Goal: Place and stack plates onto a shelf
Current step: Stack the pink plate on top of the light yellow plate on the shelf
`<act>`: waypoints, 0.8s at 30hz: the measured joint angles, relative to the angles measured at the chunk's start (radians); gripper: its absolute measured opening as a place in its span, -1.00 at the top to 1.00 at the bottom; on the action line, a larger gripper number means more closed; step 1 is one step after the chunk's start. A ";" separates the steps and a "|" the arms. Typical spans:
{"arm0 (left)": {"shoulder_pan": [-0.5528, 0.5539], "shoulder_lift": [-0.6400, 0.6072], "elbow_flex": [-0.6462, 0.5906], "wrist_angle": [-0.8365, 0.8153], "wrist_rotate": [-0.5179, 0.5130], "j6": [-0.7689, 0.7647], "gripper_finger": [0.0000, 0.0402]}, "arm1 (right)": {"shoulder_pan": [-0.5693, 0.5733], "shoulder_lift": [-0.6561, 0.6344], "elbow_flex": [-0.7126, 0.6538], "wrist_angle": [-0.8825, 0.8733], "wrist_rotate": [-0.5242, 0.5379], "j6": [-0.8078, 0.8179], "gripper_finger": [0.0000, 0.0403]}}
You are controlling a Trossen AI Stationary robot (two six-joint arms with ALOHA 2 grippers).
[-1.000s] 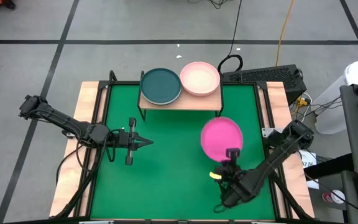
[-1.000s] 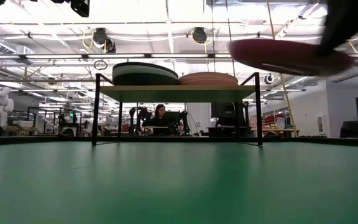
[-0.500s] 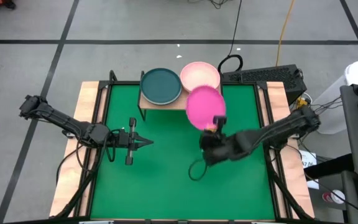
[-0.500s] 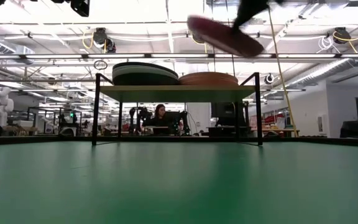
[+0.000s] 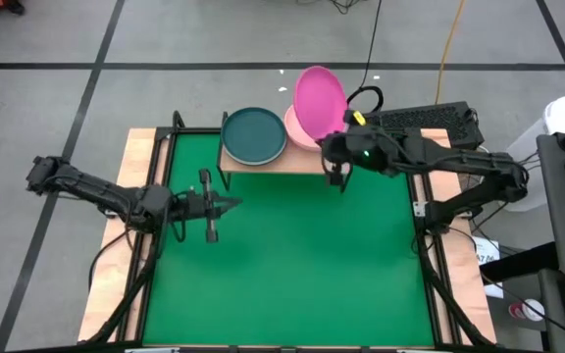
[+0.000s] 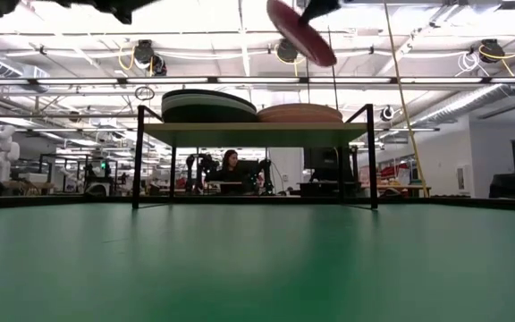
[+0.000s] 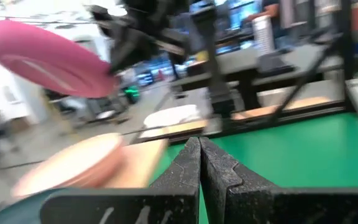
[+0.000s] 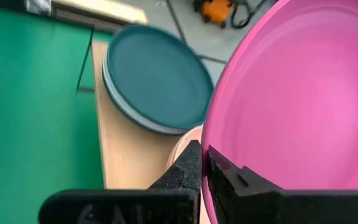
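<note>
The bright magenta plate [image 5: 319, 98] [image 6: 300, 31] [image 8: 303, 93] hangs tilted in my right gripper [image 5: 333, 147] [image 8: 204, 155], above the right end of the light-wood shelf [image 5: 263, 162] [image 6: 257, 128]. On the shelf, a stack topped by a dark teal plate [image 5: 253, 134] [image 8: 157, 78] rests on the left. A pink stack [image 5: 295, 126] [image 6: 299, 113] rests on the right, partly hidden under the magenta plate. My left gripper [image 5: 235, 204] [image 7: 200, 149] is shut and holds nothing. It hovers over the table's left half, pointing right. My right gripper pinches the magenta plate's near rim [image 8: 211, 163] between its two fingers, one finger on the inner face and one on the underside. The fingers slant down from the table's right side. The plate is lifted clear and tilted steeply, its far rim highest, above the pink stack.
The green tabletop [image 5: 292, 255] lies open in front of the shelf, with a wooden border [image 5: 140, 157] around it. A black box [image 5: 420, 120] and cables lie beyond the far right corner. A person [image 6: 231, 165] sits far off in the room behind.
My right gripper has carried the magenta plate from over the table's near right part toward the far edge and up, ending above the shelf's pink stack. The plate has tipped from nearly flat to steeply tilted. My left gripper has shifted slightly toward the far edge.
</note>
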 joint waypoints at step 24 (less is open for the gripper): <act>0.612 -0.054 0.001 -0.049 0.516 -0.167 0.99 | -0.340 0.182 -0.002 -0.122 -0.428 -0.148 1.00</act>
